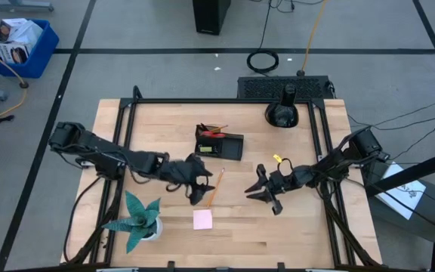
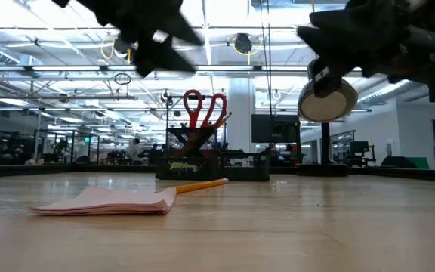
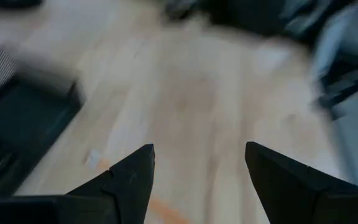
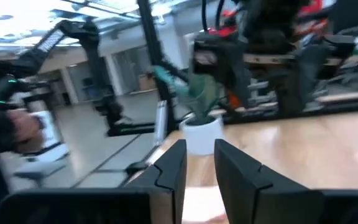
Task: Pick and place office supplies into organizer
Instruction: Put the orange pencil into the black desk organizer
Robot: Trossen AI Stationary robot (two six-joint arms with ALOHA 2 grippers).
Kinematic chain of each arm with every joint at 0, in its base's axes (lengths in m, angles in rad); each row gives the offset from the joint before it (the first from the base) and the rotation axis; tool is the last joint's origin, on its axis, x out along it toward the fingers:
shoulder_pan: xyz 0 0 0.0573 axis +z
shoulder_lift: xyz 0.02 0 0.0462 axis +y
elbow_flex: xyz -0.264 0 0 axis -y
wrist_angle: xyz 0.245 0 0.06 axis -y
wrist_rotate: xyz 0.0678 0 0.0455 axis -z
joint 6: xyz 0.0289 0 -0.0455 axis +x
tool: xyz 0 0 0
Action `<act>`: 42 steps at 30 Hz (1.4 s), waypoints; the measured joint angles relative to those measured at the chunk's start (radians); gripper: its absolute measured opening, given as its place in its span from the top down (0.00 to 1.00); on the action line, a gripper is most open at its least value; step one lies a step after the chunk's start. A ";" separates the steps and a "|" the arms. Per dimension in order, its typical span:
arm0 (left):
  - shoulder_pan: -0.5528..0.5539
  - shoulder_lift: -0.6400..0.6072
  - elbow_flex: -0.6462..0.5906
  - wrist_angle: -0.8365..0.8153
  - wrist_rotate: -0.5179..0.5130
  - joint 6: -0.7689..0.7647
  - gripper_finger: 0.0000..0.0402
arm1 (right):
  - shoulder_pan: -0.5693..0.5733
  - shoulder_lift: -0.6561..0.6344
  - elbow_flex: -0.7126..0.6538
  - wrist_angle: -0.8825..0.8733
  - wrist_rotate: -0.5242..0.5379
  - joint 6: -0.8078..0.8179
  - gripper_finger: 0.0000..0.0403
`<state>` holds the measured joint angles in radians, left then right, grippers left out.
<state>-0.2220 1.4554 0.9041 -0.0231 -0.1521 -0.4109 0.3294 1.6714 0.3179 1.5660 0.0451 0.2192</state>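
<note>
The black organizer [image 1: 219, 142] stands at the table's middle far part with red-handled scissors [image 2: 204, 108] upright in it. An orange pencil [image 1: 216, 185] lies flat in front of it, and a pink sticky-note pad [image 1: 202, 219] lies nearer the near edge. A small yellow tag is fixed to my right gripper's wrist. My left gripper [image 1: 199, 189] hovers open just left of the pencil; the pencil [image 3: 166, 213] shows between its fingers. My right gripper [image 1: 263, 189] hangs above bare table right of the pencil, its fingers a narrow gap apart, holding nothing.
A teal spiky plant [image 1: 138, 219] in a white pot stands at the near left. A round black domed object [image 1: 282, 113] sits at the far right of the table. Bare wood lies between the two grippers and along the near right.
</note>
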 joint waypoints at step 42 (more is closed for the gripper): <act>0.279 -0.442 -0.773 0.966 0.404 0.024 0.36 | -0.309 -0.024 0.677 -1.565 -0.208 -0.597 0.75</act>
<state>0.0566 1.0130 0.1307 0.9427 0.2517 -0.3866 0.0202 1.6470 0.9947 0.0008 -0.1630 -0.3782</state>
